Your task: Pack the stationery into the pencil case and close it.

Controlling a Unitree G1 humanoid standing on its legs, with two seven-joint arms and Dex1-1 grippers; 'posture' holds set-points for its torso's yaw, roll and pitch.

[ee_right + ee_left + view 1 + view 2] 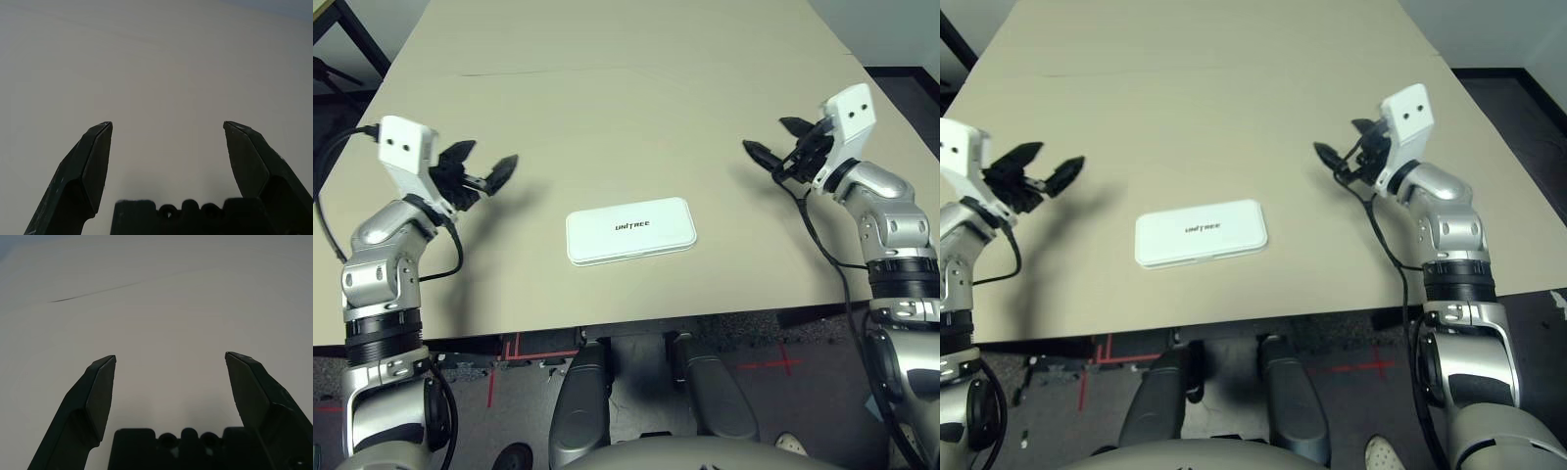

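The pencil case (630, 230) lies in the lower centre of the frame, near the front edge of the worktop (626, 88). Its lid is down and flush, with the "UNITREE" print facing up. No loose stationery is visible on the worktop, so the packing and closing steps appear complete.

Handling, as a judgement: the case is a flat, rigid shell, probably light and smooth. It is likely to slide on the worktop rather than lift if pushed from one side. Its low profile leaves little to grip from above. The best hold is across the short width, on the two long edges near mid-length, with the lid seam kept pressed shut. A grip on a rounded corner is likely to slip.

Further back, at mid-left of the frame, the left gripper (487, 168) stands with its jaws spread wide and empty, well apart from the case. At mid-right, the right gripper (771, 140) is likewise wide open and empty, also well apart from the case. Both wrist views show bare worktop between the fingers (100, 391).
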